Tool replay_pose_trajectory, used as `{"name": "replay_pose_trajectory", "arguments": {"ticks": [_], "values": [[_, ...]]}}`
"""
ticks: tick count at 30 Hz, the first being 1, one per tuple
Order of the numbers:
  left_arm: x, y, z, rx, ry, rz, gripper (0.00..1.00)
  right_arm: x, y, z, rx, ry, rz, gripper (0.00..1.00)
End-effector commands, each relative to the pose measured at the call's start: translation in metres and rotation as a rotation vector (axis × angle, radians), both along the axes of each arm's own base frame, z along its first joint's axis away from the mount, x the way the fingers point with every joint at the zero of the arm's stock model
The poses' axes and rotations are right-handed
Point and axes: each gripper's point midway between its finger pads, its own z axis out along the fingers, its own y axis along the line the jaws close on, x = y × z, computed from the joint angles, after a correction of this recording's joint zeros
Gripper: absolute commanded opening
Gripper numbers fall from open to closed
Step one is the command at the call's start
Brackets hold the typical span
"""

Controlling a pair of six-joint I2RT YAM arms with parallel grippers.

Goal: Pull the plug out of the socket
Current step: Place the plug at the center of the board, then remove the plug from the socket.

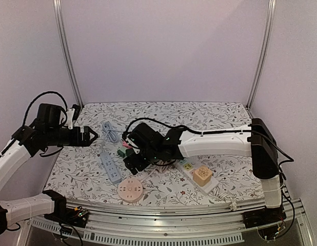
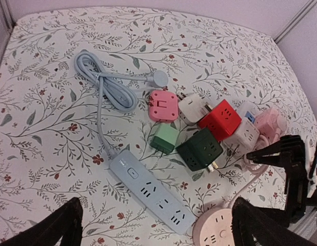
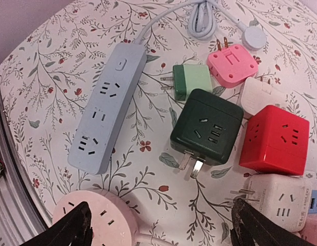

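Hovering above the cluster of adapters, the right gripper (image 3: pixel 161 205) had its jaws spread wide with nothing between them; its two dark fingers (image 3: pixel 71 228) framed the lower edge of the right wrist view; the left gripper (image 2: pixel 156 202) hung released as well, off to the left side of the table, gripping nothing. On the floral cloth (image 3: pixel 45 77) the dark green cube plug (image 3: pixel 207 125) lay on its side with its metal prongs bare, seated in no outlet; it sat to the right of the blue power strip (image 3: pixel 104 110), apart from it, and its prongs pointed toward the near edge, where the round pink socket (image 3: pixel 97 223) rested partly under the right gripper's finger. A red cube (image 3: pixel 274 138) stood just beside the green one on its right; a light green adapter (image 3: pixel 192 81) lay just behind it, with a pink adapter (image 3: pixel 232 64) and a white adapter (image 3: pixel 261 95) farther back; a cream cube (image 3: pixel 274 202) sat near the red one; the strip's pale blue cable (image 2: pixel 104 82) lay coiled toward the back of the table.
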Motion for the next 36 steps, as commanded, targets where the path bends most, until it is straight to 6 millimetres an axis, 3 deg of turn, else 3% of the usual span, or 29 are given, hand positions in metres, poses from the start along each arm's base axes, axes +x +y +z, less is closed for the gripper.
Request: {"name": "replay_pose_trajectory", "arguments": {"ticks": [1, 4, 9, 19, 24, 27, 36], "values": [[-0.005, -0.014, -0.004, -0.010, -0.001, -0.075, 0.99, -0.004, -0.013, 0.071, 0.129, -0.072, -0.011, 0.94], [-0.008, -0.022, -0.006, -0.006, 0.003, -0.095, 0.99, -0.002, -0.037, 0.082, 0.116, -0.106, -0.050, 0.95], [-0.013, -0.058, -0.014, -0.038, 0.018, -0.146, 0.99, -0.001, -0.088, 0.081, 0.082, -0.117, -0.127, 0.96], [-0.012, -0.136, -0.016, -0.084, 0.017, -0.202, 0.98, -0.005, -0.207, 0.035, -0.081, -0.115, -0.307, 0.99], [-0.004, -0.168, -0.012, -0.089, 0.003, -0.190, 0.97, -0.005, -0.250, 0.017, -0.109, -0.094, -0.392, 0.99], [-0.005, -0.188, -0.009, -0.115, -0.005, -0.205, 0.97, -0.002, -0.264, 0.008, -0.121, -0.075, -0.428, 0.99], [-0.006, -0.216, -0.026, -0.148, 0.033, -0.212, 0.97, -0.010, -0.261, -0.005, -0.110, -0.032, -0.397, 0.99]]}}
